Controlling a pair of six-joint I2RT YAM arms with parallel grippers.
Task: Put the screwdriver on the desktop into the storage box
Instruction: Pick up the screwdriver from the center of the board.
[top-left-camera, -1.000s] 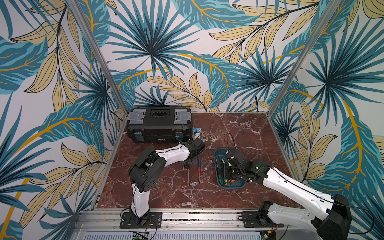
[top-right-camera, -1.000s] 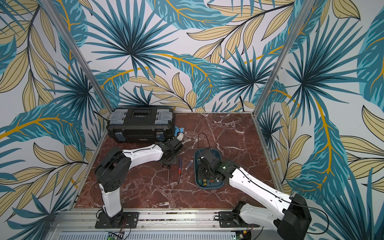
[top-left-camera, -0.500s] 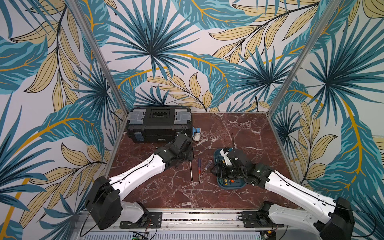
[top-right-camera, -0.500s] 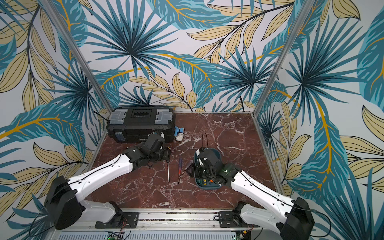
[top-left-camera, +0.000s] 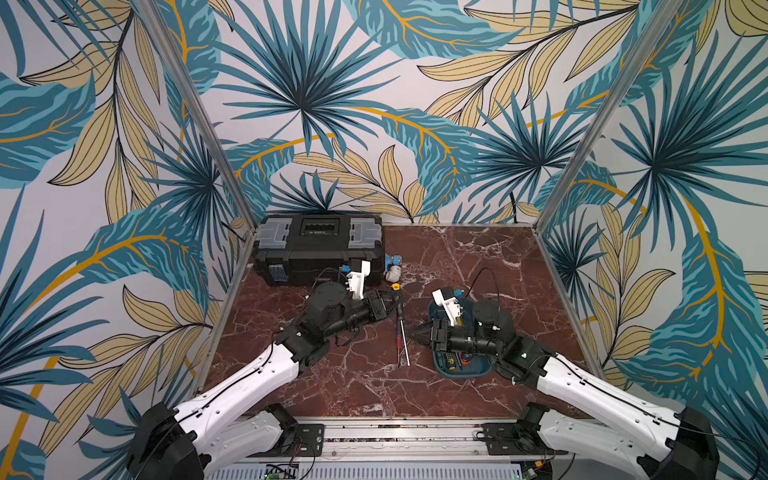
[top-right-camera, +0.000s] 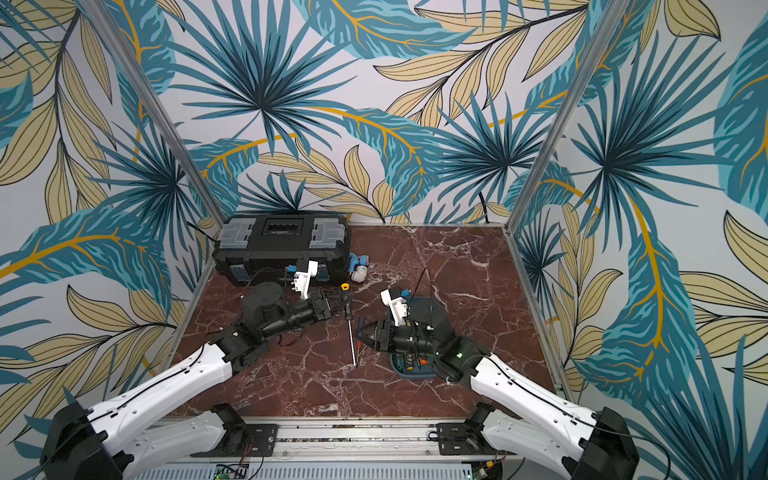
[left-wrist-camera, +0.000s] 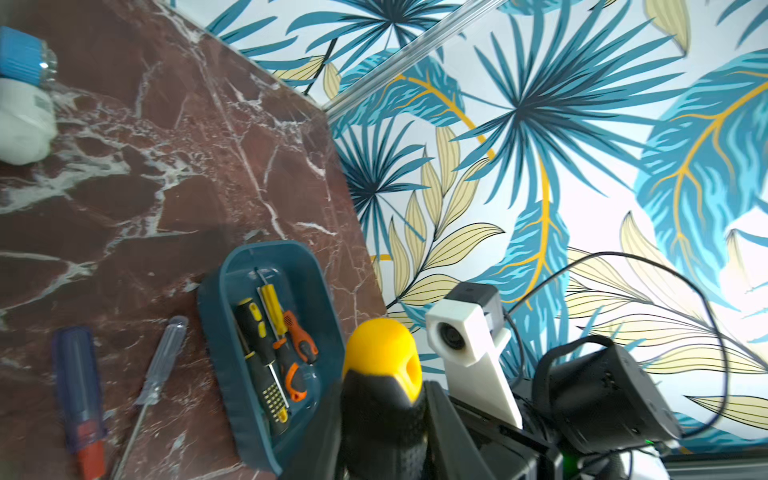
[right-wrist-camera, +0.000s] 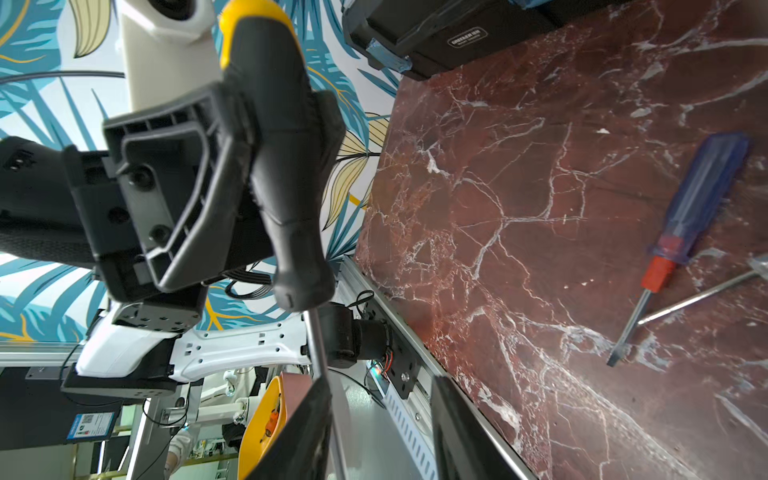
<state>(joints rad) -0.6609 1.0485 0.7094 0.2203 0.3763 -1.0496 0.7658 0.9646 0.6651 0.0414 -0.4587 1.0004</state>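
**Ann:** What do the left fingers (left-wrist-camera: 449, 432) have?

**Ben:** They squeeze a screwdriver (left-wrist-camera: 380, 395). Its handle is fat and black, a bit bumpy like rubber, with a smooth round yellow cap. Its thin metal rod points at the right fingers (right-wrist-camera: 299, 436).

**Ann:** Are those closed?

**Ben:** No, they are spread apart. The rod runs close by one of them, but I can't tell if it touches.

**Ann:** Is it in the box (left-wrist-camera: 307, 274)?

**Ben:** Not yet. It is held near the box. The box is shiny teal plastic, long, with round corners. Small screwdrivers (left-wrist-camera: 266, 365) with black, yellow and orange handles lie in it.

**Ann:** What is on the worktop (left-wrist-camera: 166, 174)?

**Ben:** The worktop looks like dark red stone with white veins. A blue screwdriver (left-wrist-camera: 77, 374) lies there, with a see-through, flat-sided handle and a red neck. A clear one (left-wrist-camera: 166, 353) lies between it and the box.

**Ann:** Any words?

**Ben:** The black toolbox (top-left-camera: 316, 249) has a white label, too blurry to read
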